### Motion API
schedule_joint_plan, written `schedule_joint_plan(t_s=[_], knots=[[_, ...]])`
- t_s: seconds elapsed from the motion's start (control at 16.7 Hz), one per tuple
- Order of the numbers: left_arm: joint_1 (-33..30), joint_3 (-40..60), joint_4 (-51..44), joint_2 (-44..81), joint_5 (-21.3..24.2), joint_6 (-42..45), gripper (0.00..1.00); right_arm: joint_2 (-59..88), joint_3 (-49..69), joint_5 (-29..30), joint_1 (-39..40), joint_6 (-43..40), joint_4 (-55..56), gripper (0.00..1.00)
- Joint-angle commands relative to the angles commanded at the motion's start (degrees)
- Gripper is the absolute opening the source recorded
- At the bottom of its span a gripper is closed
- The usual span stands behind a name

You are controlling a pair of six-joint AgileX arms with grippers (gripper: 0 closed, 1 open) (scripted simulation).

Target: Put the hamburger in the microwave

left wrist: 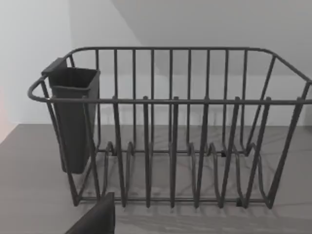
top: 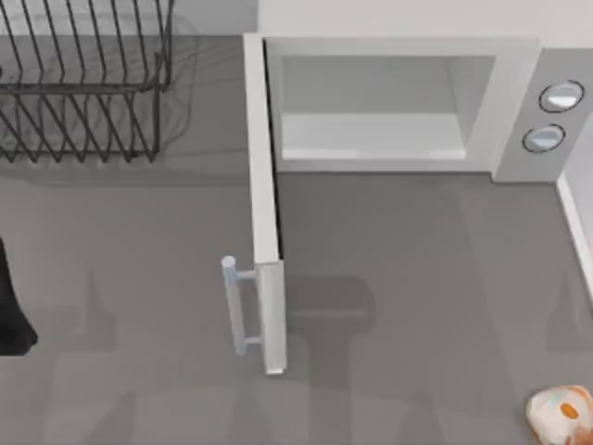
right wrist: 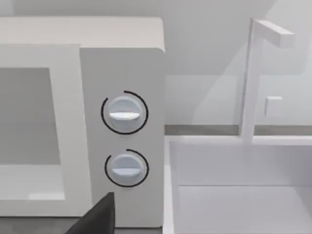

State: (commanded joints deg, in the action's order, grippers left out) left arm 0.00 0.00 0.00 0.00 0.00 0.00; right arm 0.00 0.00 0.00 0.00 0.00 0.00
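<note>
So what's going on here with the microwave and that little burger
Nothing is being handled at this moment. The microwave stands at the back of the table with its door swung wide open and its cavity bare. The hamburger sits on the table at the front right corner, not yet picked up. The left arm is at the table's left edge, facing the black wire rack; the right wrist view looks at the microwave's two knobs.
</note>
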Motion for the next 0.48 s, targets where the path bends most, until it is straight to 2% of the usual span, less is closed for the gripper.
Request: schedule_joint_plan(t_s=[0.24,0.48], knots=[[0.0,0.0,0.0,0.0,0.0,0.0,1.00,2.0,1.6,0.1,0.7,0.4,-1.8,1.00],[0.0,0.0,0.0,0.0,0.0,0.0,1.00,13.0,9.1,0.3,4.6,2.2,-10.6,1.00]])
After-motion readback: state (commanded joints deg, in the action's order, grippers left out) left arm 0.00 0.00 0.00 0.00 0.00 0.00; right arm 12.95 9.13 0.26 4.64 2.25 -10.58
